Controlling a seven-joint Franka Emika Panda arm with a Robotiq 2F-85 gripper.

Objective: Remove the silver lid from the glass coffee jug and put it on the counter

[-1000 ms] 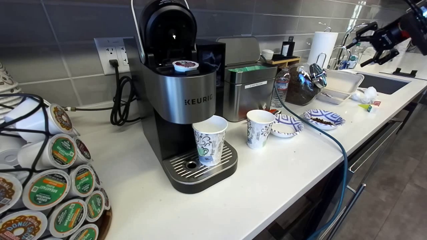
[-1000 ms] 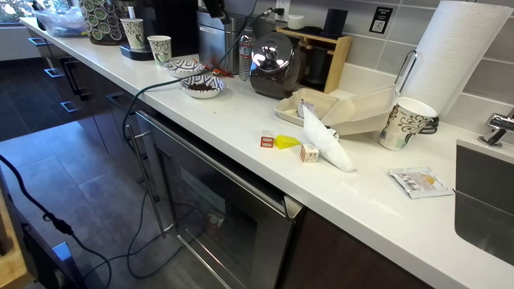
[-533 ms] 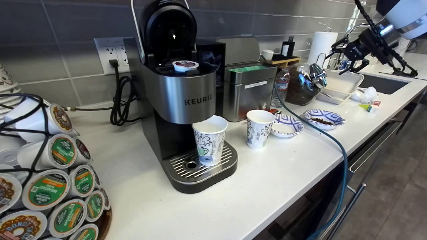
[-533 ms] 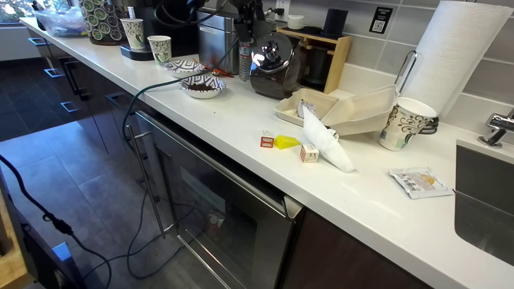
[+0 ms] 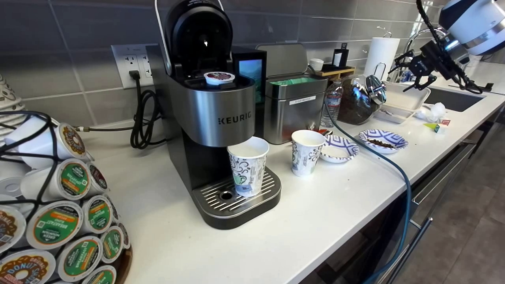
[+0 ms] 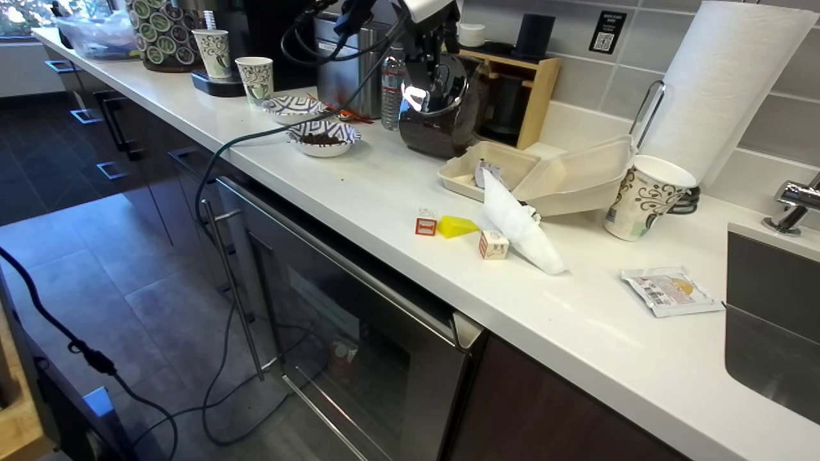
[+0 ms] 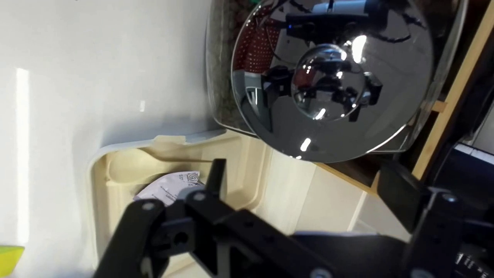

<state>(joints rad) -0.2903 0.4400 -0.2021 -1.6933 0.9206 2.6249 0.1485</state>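
End effector (image 7: 304, 168) apart from lid (image 7: 331, 85) edge

At the far right, in an exterior view, the arm (image 5: 475, 23) is found cased in a rounded white shell (image 5: 483, 14), broken by a dark patch (image 5: 453, 8) and a silver-grey band (image 5: 487, 36). Between shell and gripper (image 5: 397, 81) a metallic ring (image 5: 453, 42) is fitted. Looped black cables (image 5: 425, 16) are noted in both exterior views, one rope-like in texture. The gripper is finished in black; a small pale marking (image 5: 423, 65) on it is too blurred to be read. In the wrist view, angular black fingers (image 7: 251, 231) are recorded, set with round grey screws (image 7: 198, 196) and flat dark pads (image 7: 399, 197).
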